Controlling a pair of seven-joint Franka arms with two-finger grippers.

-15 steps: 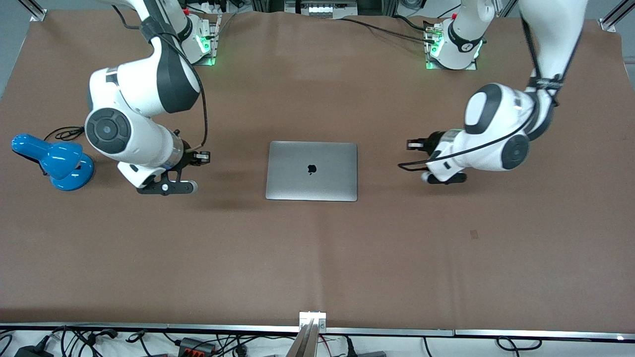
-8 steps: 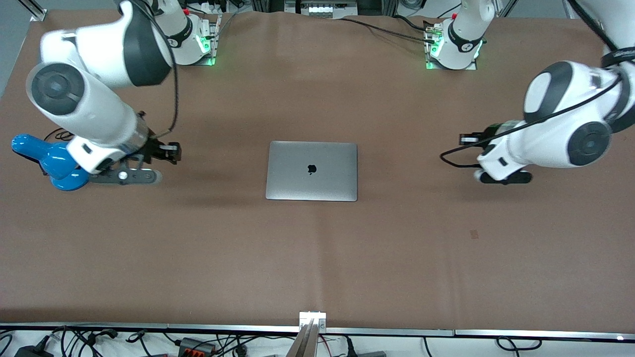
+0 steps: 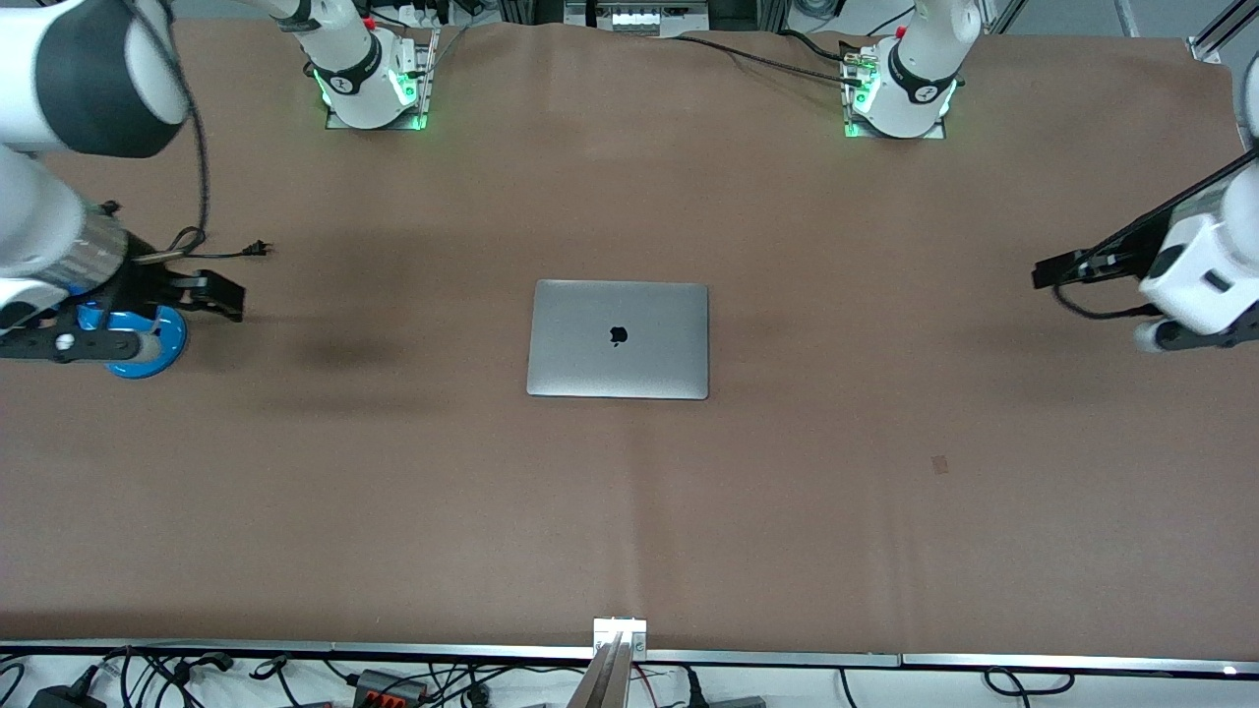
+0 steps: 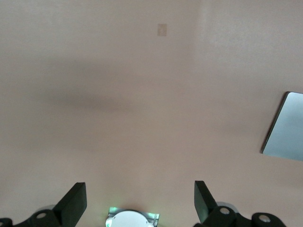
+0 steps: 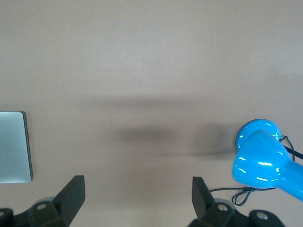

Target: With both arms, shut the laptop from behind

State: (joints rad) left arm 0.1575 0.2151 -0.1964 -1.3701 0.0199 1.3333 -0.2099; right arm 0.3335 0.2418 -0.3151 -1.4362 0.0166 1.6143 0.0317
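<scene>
The silver-grey laptop lies shut and flat in the middle of the table, its dark apple logo facing up. In the left wrist view one edge of the laptop shows, and in the right wrist view a corner of the laptop shows. My left gripper hangs open over bare table near the left arm's end, well apart from the laptop. My left gripper holds nothing. My right gripper hangs open beside the blue lamp near the right arm's end. My right gripper is also empty.
A blue desk lamp stands at the right arm's end of the table, partly hidden by the right hand, and shows as the blue lamp in the right wrist view. Its black cord and plug lie beside it. A small tape patch marks the brown table cover.
Both arms have swung outward from the laptop toward their own ends of the table. Both grippers have gone from shut to open. The laptop has not moved.
</scene>
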